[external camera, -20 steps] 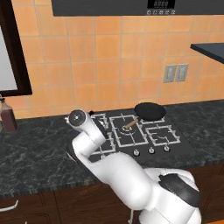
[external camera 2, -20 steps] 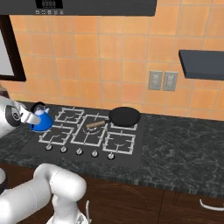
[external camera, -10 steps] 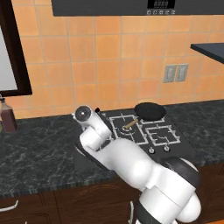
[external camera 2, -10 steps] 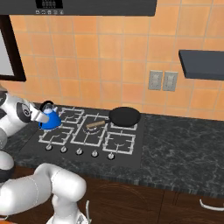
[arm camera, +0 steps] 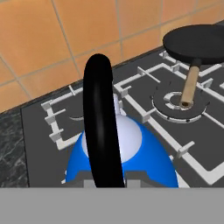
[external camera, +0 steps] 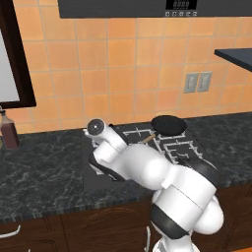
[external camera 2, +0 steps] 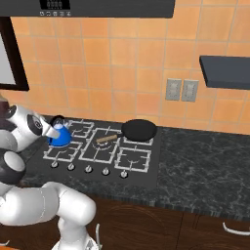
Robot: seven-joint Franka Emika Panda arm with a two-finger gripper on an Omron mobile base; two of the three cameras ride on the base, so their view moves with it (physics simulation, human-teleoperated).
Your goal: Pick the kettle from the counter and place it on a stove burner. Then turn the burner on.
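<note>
The bright-blue kettle point(external camera 2: 59, 138) hangs by its black upright handle point(arm camera: 103, 131) at the left end of the cooktop, low over the small left grates. My gripper point(external camera 2: 52, 129) is shut on that handle point(external camera 2: 58, 120) from the left. In the hand view the gripper point(arm camera: 111, 181) closes at the foot of the handle, with the blue kettle body point(arm camera: 148, 159) just beyond. The small stove burner grate point(arm camera: 65, 116) lies under and behind the kettle. I cannot tell whether the kettle touches the grate. The dark veined counter point(external camera 2: 205, 161) runs either side of the cooktop.
A black frying pan point(external camera 2: 139, 130) sits on the back right grate, its wooden handle point(arm camera: 189, 85) reaching over the centre grate. A row of knobs point(external camera 2: 88, 169) lines the cooktop's front. A brown bottle point(external camera: 9, 130) stands far left on the counter point(external camera: 39, 167).
My gripper has carried the kettle to the right, from the cooktop's left edge to over the left grates, and slightly lower. The arm has swung across the left base view.
</note>
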